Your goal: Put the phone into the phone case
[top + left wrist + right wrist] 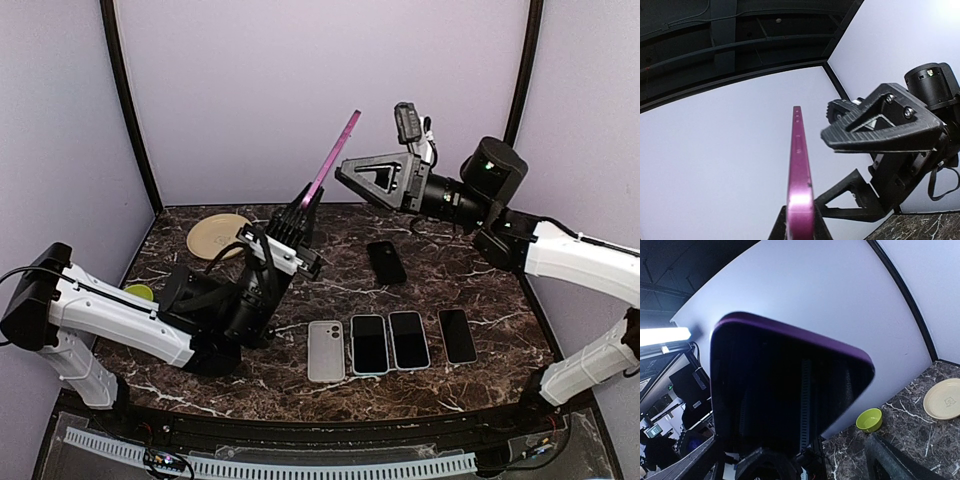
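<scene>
The left claw (pixel 300 215) is lifted above the table (pixel 450 290), to the right of the plate (pixel 218 236) and a little nearer to the arm bases; it is clenched on the lower end of a purple case (pixel 335 155). The case stands up from the claw and leans away to the right, higher than the plate; from the top it shows only its thin edge. In the right wrist view its broad dark face with a purple rim fills about a third of the picture; I cannot tell if a phone is already inside it.

The right claw (pixel 345 170) is also in the air, further right of the plate; its fingers are spread wide and hold nothing; the tips point at the case and are just beside it, with a small gap in the left wrist view.

A black phone (pixel 386 262) lies alone on the table to the right of the plate. Nearer than the plate and to its right is a row of four: a pale case (pixel 326 351), two phones (pixel 368 344) with light edges, and a dark phone (pixel 457 335). A green bowl (pixel 139 292) sits left of the plate, nearer to the bases.
</scene>
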### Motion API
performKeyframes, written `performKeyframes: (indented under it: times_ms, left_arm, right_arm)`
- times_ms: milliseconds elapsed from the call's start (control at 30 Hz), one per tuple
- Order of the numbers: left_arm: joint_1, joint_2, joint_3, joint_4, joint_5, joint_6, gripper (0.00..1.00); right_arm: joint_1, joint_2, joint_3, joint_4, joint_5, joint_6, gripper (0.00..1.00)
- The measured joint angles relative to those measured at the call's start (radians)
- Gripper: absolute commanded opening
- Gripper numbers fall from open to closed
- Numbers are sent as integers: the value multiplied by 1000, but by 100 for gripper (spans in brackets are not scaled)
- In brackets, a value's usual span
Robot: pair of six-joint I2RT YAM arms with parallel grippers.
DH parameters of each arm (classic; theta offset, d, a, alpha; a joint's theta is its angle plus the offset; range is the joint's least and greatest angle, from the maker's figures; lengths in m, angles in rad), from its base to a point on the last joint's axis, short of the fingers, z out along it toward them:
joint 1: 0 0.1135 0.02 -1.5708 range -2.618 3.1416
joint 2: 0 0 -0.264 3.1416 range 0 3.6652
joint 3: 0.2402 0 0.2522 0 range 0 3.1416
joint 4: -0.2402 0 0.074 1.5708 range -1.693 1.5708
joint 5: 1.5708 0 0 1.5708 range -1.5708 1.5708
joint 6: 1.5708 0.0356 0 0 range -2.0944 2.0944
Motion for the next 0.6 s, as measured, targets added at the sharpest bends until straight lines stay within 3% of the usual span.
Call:
performKeyframes:
  times_ms: [267,533,600]
  left_arm:
    - [0,2,-9,-6,17,-13,0]
    - [1,25,-9,27,31,42,0]
    - [1,25,-9,30,32,47,0]
  right_arm:
    - [61,62,73,52,-6,13,98]
    - [66,61,87,16,35,21,80]
    - [68,61,89,14,33,35,68]
